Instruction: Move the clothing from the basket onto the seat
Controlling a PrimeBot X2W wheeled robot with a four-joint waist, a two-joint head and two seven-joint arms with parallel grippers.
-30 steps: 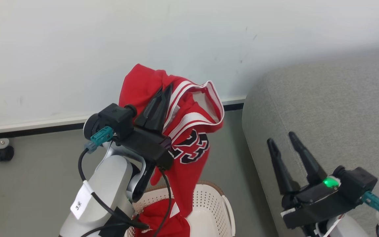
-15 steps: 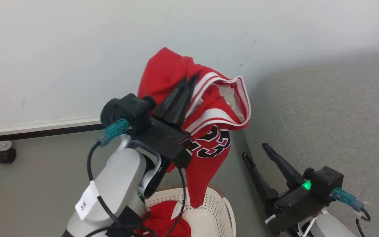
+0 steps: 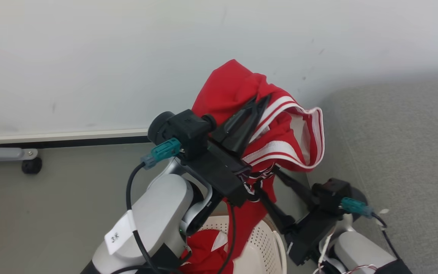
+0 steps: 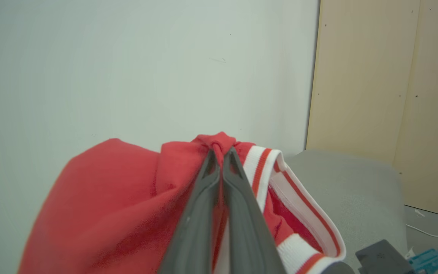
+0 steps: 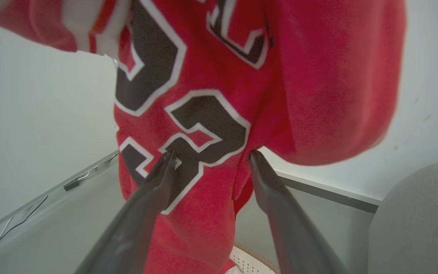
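Observation:
My left gripper [image 3: 259, 102] is shut on a bright-red garment [image 3: 234, 85] with white striped trim, held high beside the wall; its closed fingertips [image 4: 221, 152] pinch a fold of the cloth [image 4: 120, 198]. The garment's lower part with the dark printed number [image 5: 188, 125] hangs at my right gripper [image 5: 212, 154], which stands open with its tips against the fabric. In the head view the right gripper [image 3: 268, 182] reaches up-left under the cloth. A second red garment [image 3: 203, 251] lies in the cream perforated basket [image 3: 261, 243] below. The grey sofa [image 3: 394, 133] is at the right.
A pale wall with a dark skirting strip [image 3: 70, 141] runs behind. A small black caster [image 3: 30, 165] on a metal bracket sits at the far left on the grey floor. A light wooden panel [image 4: 386, 83] stands beyond the sofa [image 4: 348, 182].
The head camera has shifted. My left gripper has carried the garment rightward toward the sofa. My right gripper has swung left and under the hanging cloth, fingers still apart.

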